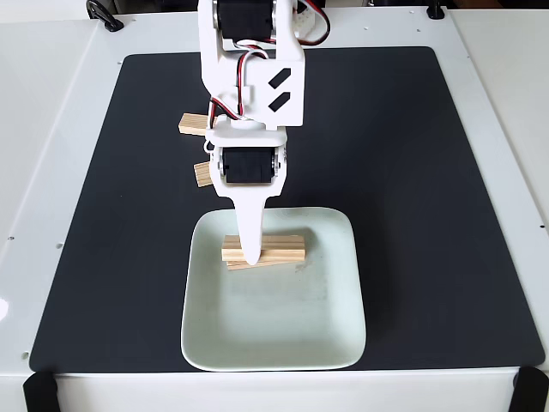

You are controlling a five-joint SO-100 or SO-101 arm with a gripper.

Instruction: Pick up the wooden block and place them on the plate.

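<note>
Behind the arm (250,81), two wooden blocks (190,125) half hidden.

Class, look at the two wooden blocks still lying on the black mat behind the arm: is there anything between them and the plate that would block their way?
Apart from the arm itself, nothing visible does. Past the upper block and the lower block, bare mat runs to the plate. The end effector is down over it, holding a block just above the one lying there.

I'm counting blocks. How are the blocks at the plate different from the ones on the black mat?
The blocks at the plate are close together, one still held in the gripper just over the other. The blocks on the mat lie apart from each other, each half hidden behind the white arm. All are the same pale wood.
</note>
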